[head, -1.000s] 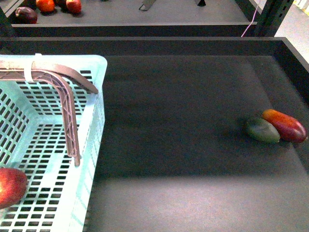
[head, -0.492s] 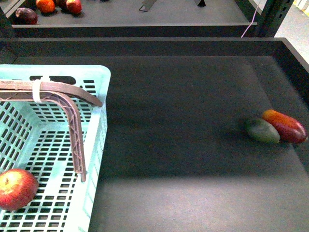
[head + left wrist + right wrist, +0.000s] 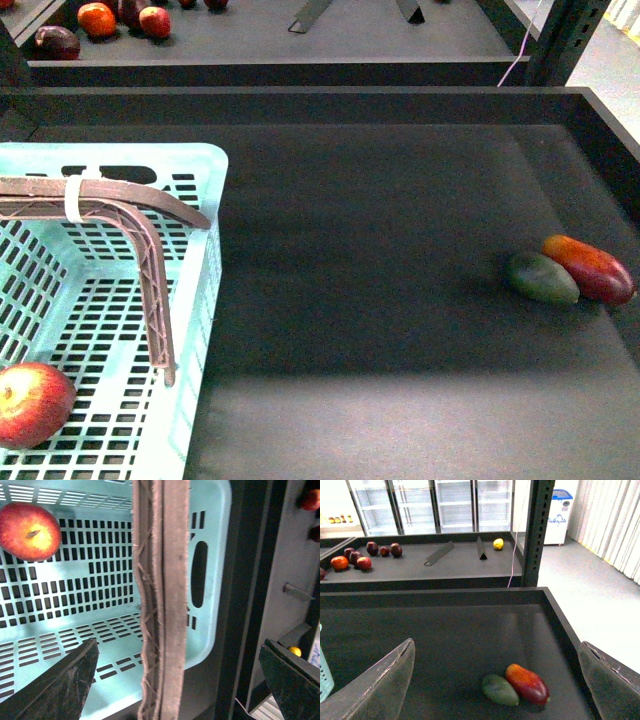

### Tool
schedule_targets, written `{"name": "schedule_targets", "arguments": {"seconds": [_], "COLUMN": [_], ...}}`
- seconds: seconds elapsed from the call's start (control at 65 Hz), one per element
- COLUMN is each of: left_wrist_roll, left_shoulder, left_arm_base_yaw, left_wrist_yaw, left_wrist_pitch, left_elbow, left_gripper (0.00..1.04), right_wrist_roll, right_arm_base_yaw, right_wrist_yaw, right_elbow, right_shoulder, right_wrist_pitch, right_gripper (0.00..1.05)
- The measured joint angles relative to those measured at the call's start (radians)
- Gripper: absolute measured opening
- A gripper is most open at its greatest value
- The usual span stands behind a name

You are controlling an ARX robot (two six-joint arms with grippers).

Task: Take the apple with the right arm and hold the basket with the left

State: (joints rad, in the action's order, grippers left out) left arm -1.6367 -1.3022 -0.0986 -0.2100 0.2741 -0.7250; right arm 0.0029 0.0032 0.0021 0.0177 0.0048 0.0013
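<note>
Apple [image 3: 33,403] sits inside basket [image 3: 205,250], on slotted floor near front-left corner, stem dimple up in left wrist view. Left gripper [image 3: 165,680] spread wide, fingers either side of brown handle [image 3: 162,600] — not clamped yet. Right gripper [image 3: 495,680] also wide open, empty, above dark tray [image 3: 400,200] with green mango [image 3: 541,277] and red mango [image 3: 590,268] below. For left: centre handle between fingers, close squarely, keep basket level so apple stays put. Right arm idle — keep clear of mangoes.

left gripper [image 3: 175,680] fingers – dark, wedge-shaped, scuffed; right gripper [image 3: 495,680] fingers – greyer.
</note>
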Motion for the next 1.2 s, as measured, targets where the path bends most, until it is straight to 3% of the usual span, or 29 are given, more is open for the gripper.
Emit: {"name": "schedule_targets", "arguments": {"seconds": [0.262,0.308,0.323,0.354,0.415,0.431,0.508,0.585,0.662,1.2], "left_wrist_roll": [0.049,0.303,0.328,0.535,0.904,0.929,1.398,1.556,1.601,1.623], "left_shoulder": [0.129,0.164,0.170,0.194,0.232,0.235,0.314,0.377,0.432,0.756], "left_arm_base_yaw": [-0.059,-0.044,-0.042,-0.034,-0.022,-0.021,0.004,0.020,0.084,0.095], "left_wrist_yaw": [-0.045,0.050,0.058,0.080,0.103,0.103,0.114,0.138,0.203,0.210], "left_wrist_pitch": [0.051,-0.257,-0.311,-0.523,-0.803,-0.817,-0.967,-0.968,-0.957,-0.800], "left_elbow": [-0.039,0.082,0.105,0.199,0.324,0.330,0.423,0.500,0.545,0.697], "left_gripper": [0.97,0.87,0.85,0.78,0.65,0.64,0.41,0.18,0.03,0.03], "right_wrist_roll": [0.000,0.000,0.000,0.000,0.000,0.000,0.000,0.000,0.000,0.000], "right_arm_base_yaw": [0.000,0.000,0.000,0.000,0.000,0.000,0.000,0.000,0.000,0.000], "right_wrist_yaw": [0.000,0.000,0.000,0.000,0.000,0.000,0.000,0.000,0.000,0.000], "right_elbow": [0.000,0.000,0.000,0.000,0.000,0.000,0.000,0.000,0.000,0.000], "right_shoulder": [0.000,0.000,0.000,0.000,0.000,0.000,0.000,0.000,0.000,0.000], "right_wrist_pitch": [0.000,0.000,0.000,0.000,0.000,0.000,0.000,0.000,0.000,0.000], "right_gripper": [0.96,0.96,0.96,0.96,0.96,0.96,0.96,0.96,0.96,0.96]}}
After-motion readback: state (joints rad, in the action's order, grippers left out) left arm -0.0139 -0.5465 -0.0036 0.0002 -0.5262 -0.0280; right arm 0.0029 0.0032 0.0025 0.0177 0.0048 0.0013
